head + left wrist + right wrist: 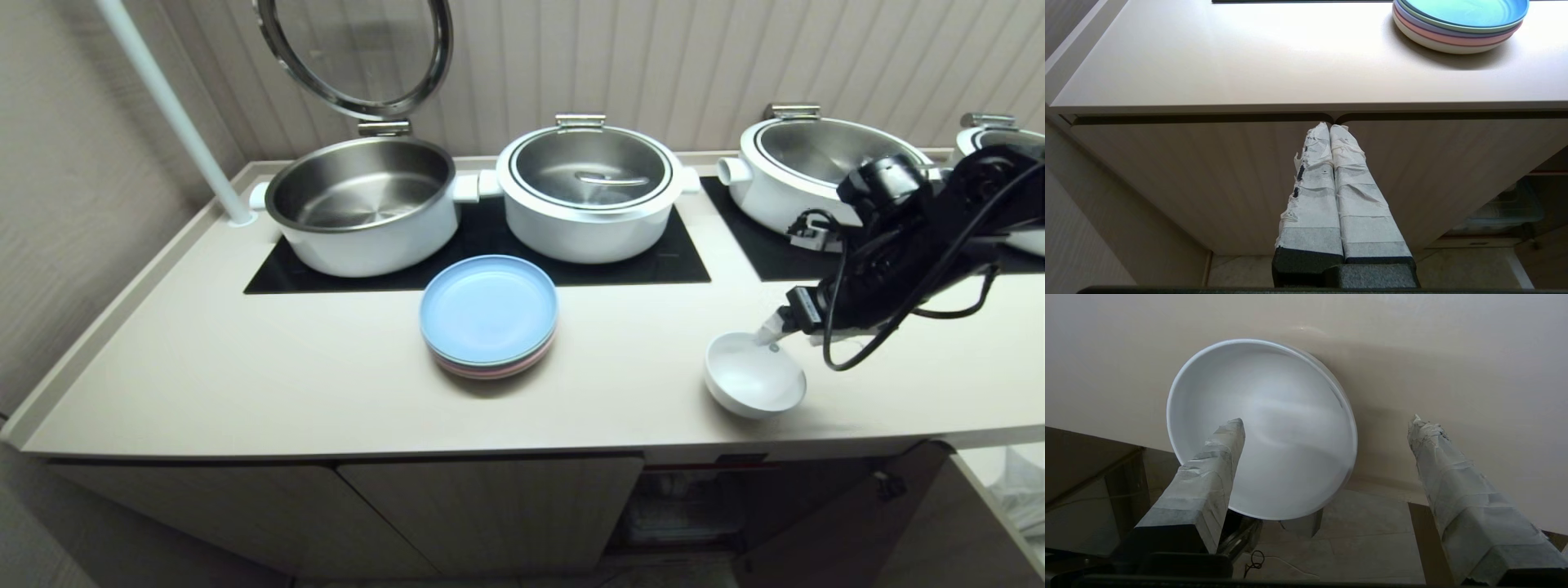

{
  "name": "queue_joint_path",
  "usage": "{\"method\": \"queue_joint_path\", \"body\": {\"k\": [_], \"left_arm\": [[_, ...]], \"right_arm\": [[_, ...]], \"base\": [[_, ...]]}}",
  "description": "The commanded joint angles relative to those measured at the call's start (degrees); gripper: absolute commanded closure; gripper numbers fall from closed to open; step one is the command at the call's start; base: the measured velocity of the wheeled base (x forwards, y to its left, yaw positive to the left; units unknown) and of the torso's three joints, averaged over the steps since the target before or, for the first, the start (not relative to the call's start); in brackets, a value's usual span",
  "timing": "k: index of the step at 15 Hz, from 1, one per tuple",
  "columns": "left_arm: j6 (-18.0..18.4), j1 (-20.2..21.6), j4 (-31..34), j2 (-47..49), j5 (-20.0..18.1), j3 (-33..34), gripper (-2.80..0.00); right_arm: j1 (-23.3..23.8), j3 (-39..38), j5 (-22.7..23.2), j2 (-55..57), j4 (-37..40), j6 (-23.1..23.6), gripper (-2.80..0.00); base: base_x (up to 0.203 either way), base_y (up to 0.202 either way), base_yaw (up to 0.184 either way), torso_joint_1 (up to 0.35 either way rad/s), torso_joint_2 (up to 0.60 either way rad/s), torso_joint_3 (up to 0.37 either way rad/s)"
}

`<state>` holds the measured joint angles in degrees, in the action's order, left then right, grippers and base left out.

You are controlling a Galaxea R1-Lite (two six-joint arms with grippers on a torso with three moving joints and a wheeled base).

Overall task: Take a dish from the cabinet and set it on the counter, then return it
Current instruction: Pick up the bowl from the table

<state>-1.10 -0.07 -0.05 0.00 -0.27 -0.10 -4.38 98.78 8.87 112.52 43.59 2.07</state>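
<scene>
Right claw: the right gripper [1327, 424] stood wide open over the near edge of the long, smooth beige counter [245, 367], holding nothing; 1 taped finger hung inside the dish's rim, the other well outside it.
Dish: the small, round, plain white footed bowl [755, 374] sat on the counter directly under the claw tips, close to the counter's front edge. Whether the inner finger touched the bowl wall could not be told.
Left claw: the left gripper [1331, 128] was parked low before the beige ribbed cabinet doors [1208, 179], its taped fingers pressed together on nothing.
Step in hand: judged to be the release, with the return to the cabinet pending.
Advice on the step: the claw should lift straight up until the inner finger is above the rim, so the bowl is not dragged toward the nearby edge. For the regrasp, 1 finger inside and 1 outside the rim, closed gently, would suit.
Cabinet: the compartment below and in front of the claw stood open; contents were dim, apparently a clear bin.
Containers beyond the claw: 1 white steel-lined pot [363, 204] was open and empty; 2 lidded pots looked empty through their glass lids.
Plates: a stack of flat pastel blue and pink plates [488, 314] lay well to the claw's left, nothing on top.
</scene>
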Motion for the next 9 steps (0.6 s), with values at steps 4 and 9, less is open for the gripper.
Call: {"method": "queue_joint_path", "body": {"k": [4,9], "left_arm": [[0.0,0.0,0.0,0.0,0.0,0.0,0.00],[0.0,0.0,0.0,0.0,0.0,0.0,0.00]], "right_arm": [[0.1,0.5,-0.6,3.2,0.1,2.1,-2.80],[0.0,2.2,-3.6,6.9,-0.4,2.1,-2.80]], "base": [[0.000,0.000,0.000,0.000,0.00,0.000],[0.000,0.000,0.000,0.000,0.00,0.000]]}}
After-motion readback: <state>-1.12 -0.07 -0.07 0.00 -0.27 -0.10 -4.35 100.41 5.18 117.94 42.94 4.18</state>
